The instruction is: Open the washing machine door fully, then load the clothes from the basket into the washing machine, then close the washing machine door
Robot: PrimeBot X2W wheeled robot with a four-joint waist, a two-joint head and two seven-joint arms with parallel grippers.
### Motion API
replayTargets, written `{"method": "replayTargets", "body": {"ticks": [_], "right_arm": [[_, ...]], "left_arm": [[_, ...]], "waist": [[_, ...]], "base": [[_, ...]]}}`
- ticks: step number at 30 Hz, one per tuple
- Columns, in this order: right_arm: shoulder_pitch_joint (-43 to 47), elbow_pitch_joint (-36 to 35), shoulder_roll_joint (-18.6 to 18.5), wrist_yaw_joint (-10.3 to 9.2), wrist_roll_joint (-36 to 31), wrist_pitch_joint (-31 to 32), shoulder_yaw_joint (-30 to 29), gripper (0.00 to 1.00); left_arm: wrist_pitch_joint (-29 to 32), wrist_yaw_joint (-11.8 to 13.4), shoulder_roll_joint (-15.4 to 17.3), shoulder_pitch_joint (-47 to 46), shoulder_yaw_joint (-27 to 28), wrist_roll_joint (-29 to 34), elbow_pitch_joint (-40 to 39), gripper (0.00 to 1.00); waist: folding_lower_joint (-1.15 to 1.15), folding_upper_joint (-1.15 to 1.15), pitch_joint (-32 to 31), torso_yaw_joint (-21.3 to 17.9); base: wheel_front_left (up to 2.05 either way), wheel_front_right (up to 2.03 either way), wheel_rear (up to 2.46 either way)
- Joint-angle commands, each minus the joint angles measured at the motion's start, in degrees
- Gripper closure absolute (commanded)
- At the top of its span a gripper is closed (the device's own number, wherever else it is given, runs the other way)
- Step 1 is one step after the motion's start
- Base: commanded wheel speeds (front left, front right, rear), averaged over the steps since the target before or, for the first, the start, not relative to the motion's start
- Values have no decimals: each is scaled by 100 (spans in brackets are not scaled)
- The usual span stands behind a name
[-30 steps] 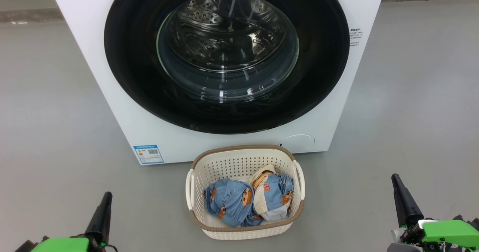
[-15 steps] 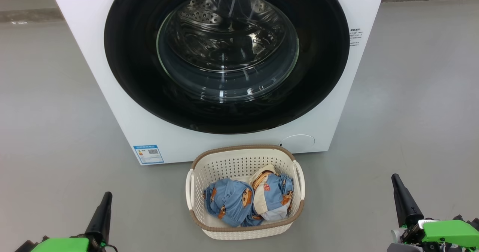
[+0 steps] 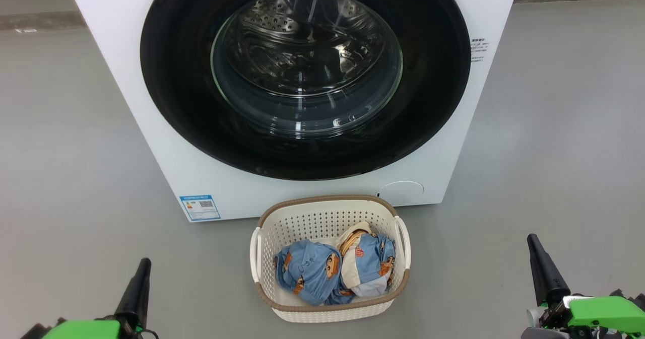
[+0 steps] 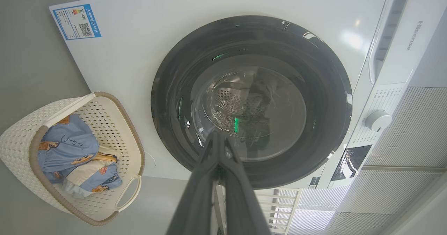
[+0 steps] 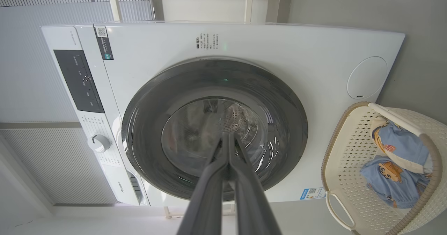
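The washing machine (image 3: 151, 102) is white with a shiny black door (image 3: 176, 77). The clothes (image 3: 312, 271) are light blue with orange-brown cartoon animals. The basket (image 3: 322, 218) is cream with little holes.

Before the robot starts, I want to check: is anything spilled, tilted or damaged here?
Nothing stands out. The washing machine door sits shut with no visible crack, the basket stands upright before it, and the clothes all lie inside the basket.

grey floor (image 3: 75, 152), ribbed white wall panels (image 4: 412, 123), white frame (image 5: 248, 4)

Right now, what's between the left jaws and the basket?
Only bare grey floor. The head view shows the left jaws, shut, at lower left and the basket to their right, with nothing between.
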Motion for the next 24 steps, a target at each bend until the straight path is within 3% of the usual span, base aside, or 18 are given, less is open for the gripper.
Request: {"method": "replayTargets", "body": {"ticks": [1,8,12,24], "right_arm": [[0,0,0,0,0,0,0,0],[187,298,70,0,2,-44,33,0],[183,276,63,1,-33,-111,86,0],[139,255,24,1,-508,-317,210,0]], "left_arm": [[0,0,0,0,0,0,0,0],[-43,1,-120,220,-40,6,258,0],[-109,0,-105,225,-55,52,207,0],[-317,-2,-35,246,-74,478,55,0]], "waist": [[0,0,0,0],[1,0,8,2],[13,0,-7,9],[1,0,8,23]], "base": [[0,0,0],[0,0,0],[0,0,0],[0,0,0]]}}
